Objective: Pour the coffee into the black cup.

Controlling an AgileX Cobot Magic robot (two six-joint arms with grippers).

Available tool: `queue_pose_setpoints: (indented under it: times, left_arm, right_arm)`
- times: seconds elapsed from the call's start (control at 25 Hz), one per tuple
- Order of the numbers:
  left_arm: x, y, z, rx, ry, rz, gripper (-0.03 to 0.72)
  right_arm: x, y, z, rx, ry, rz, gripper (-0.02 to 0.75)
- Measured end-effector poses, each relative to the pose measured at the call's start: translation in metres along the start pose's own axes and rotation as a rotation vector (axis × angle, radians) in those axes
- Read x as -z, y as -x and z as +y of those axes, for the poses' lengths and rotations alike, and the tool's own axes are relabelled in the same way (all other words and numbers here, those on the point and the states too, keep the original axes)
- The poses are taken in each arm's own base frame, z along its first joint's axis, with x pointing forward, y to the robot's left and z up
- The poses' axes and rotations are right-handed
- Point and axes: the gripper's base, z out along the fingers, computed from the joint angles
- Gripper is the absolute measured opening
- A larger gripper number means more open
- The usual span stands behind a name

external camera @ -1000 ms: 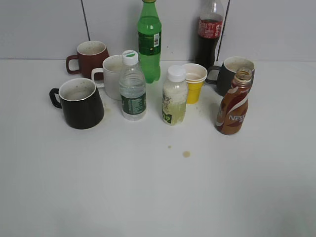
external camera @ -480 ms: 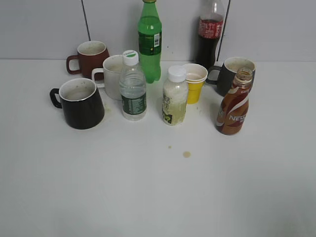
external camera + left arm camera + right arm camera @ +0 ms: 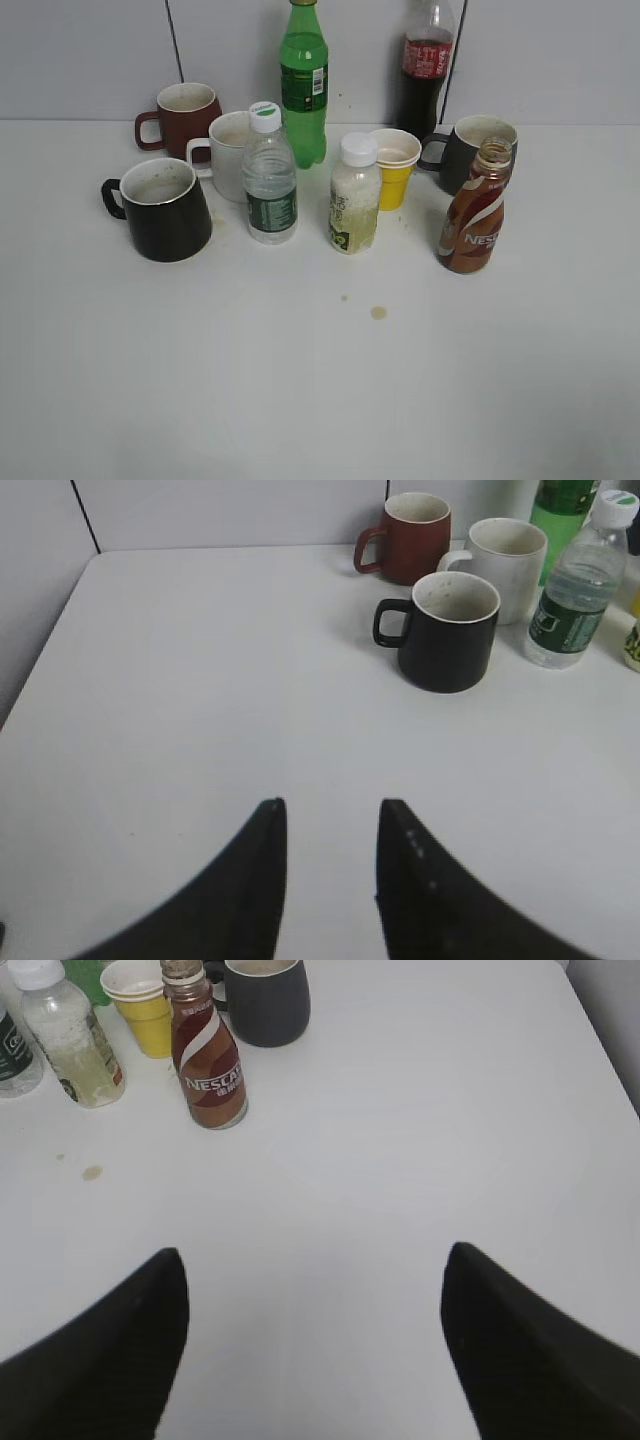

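The uncapped brown Nescafe coffee bottle (image 3: pixel 474 212) stands upright on the right of the white table; it also shows in the right wrist view (image 3: pixel 207 1058). The large black cup (image 3: pixel 165 209) stands on the left, handle to the left, and shows in the left wrist view (image 3: pixel 447 630). My left gripper (image 3: pixel 330 805) is open and empty, well short of the black cup. My right gripper (image 3: pixel 313 1257) is wide open and empty, well short of the coffee bottle. Neither gripper shows in the exterior view.
Between cup and coffee stand a clear water bottle (image 3: pixel 268 178), a pale juice bottle (image 3: pixel 353 198), a yellow paper cup (image 3: pixel 394 167) and a white mug (image 3: pixel 230 152). Behind are a reddish-brown mug (image 3: pixel 183 118), green bottle (image 3: pixel 302 82), cola bottle (image 3: pixel 424 65) and dark grey mug (image 3: pixel 470 146). A small brown spill (image 3: pixel 378 312) lies in front.
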Motion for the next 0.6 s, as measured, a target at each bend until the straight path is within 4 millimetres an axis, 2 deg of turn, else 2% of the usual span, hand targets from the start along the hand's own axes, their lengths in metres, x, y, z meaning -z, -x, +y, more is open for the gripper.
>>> queue_pose_setpoints:
  times: [0.6]
  left_arm:
    - [0.0,0.0,0.0,0.0,0.0,0.0,0.241]
  right_arm:
    - [0.0003,-0.0001,-0.0047,0.042,-0.052,0.001,0.588]
